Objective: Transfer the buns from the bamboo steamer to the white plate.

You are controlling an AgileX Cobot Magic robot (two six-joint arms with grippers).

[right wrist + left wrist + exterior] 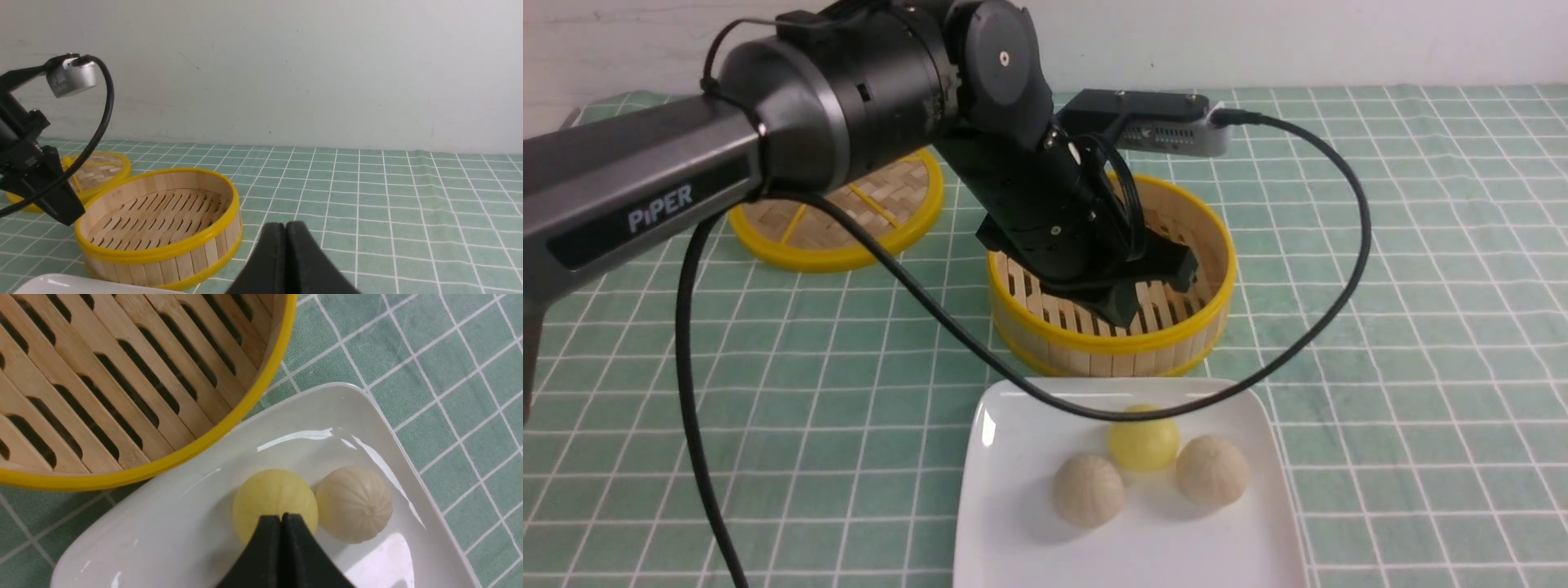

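The bamboo steamer [1213, 310] stands mid-table, and its slatted floor [122, 388] shows no bun. Just in front of it is the white plate [1013, 523]. On the plate lie a yellow bun [1143, 439], a pale cream ribbed bun [1089, 490] and a slightly tanner ribbed bun [1213, 469]. My left gripper [1129, 315] hangs over the steamer's near side, shut and holding nothing. In the left wrist view its joined fingertips [282, 517] overlap the yellow bun [269, 498], with a ribbed bun [353, 504] beside it. My right gripper [285, 225] is shut and empty, off to the steamer's [163, 245] side above the cloth.
A flat woven lid [849, 220] with a yellow rim lies behind and left of the steamer. The left arm's black cable [1339, 294] loops low over the plate's far edge. Green checked cloth [1421, 327] covers the table, with a white wall behind.
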